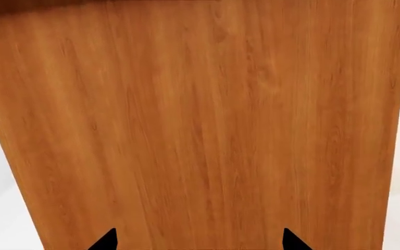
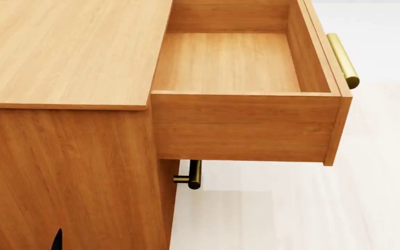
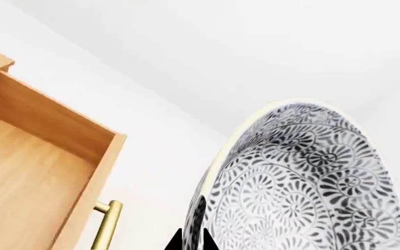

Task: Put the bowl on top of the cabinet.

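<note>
Bowl: right fingers clamp its rim; we hold it tilted beside the open drawer.
Left fingers: spread apart, facing our cabinet's side panel.
Cabinet top: flat orange-brown wood.
Handle: brass bar.
Floor: pale; walls white.

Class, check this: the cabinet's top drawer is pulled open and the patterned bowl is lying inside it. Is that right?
Not quite. The drawer is open but holds nothing, as the head view shows. The right wrist view shows the bowl at the right gripper, outside the drawer.
</note>
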`<state>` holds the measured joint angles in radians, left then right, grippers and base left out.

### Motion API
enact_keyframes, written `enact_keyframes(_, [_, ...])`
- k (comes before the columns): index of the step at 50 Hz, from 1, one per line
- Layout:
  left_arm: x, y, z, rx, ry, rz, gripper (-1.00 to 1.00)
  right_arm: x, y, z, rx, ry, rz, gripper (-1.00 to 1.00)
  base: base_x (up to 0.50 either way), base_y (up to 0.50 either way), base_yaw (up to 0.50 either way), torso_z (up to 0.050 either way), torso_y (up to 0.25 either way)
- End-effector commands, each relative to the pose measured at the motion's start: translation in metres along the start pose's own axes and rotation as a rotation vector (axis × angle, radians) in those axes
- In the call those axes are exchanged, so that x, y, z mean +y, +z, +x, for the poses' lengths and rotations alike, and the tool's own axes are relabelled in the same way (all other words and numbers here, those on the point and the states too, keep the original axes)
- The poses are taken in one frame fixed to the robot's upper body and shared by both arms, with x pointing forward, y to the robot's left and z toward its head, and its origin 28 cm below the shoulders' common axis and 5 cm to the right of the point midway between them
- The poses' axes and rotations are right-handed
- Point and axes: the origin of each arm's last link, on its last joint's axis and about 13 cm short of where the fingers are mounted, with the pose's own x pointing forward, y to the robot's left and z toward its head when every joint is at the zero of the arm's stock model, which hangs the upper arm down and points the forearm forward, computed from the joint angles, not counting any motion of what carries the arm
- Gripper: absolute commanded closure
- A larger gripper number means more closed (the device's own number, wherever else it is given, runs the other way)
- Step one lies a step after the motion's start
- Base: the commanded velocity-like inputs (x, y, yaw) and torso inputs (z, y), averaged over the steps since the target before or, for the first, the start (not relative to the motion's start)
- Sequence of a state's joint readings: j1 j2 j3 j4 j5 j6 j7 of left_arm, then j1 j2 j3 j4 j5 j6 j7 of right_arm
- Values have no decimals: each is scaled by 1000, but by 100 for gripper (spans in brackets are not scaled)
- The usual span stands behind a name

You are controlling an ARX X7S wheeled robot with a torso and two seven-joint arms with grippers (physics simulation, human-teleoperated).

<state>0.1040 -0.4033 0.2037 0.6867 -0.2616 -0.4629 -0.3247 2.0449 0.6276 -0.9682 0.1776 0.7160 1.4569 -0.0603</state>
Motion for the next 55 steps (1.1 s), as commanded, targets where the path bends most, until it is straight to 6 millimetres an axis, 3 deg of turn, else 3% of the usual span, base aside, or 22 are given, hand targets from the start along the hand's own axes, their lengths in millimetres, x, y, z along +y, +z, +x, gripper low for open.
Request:
enact_keyframes(1, [0, -4, 4, 4, -3, -24, -100, 10, 58, 22, -60, 19, -93, 100, 0, 0, 0, 0, 0])
enact_keyframes(14, [2, -7, 6, 8, -4, -17, -100, 51, 88, 72, -87, 128, -132, 100, 0, 0, 0, 0, 1])
enact_keyframes(22, [7, -6, 11, 2, 24, -17, -100, 78, 100, 71, -162, 213, -170, 100, 0, 0, 0, 0, 0])
enact_keyframes(55, [14, -1, 12, -5, 40, -37, -100, 117, 123, 53, -313, 368, -268, 100, 0, 0, 0, 0, 1])
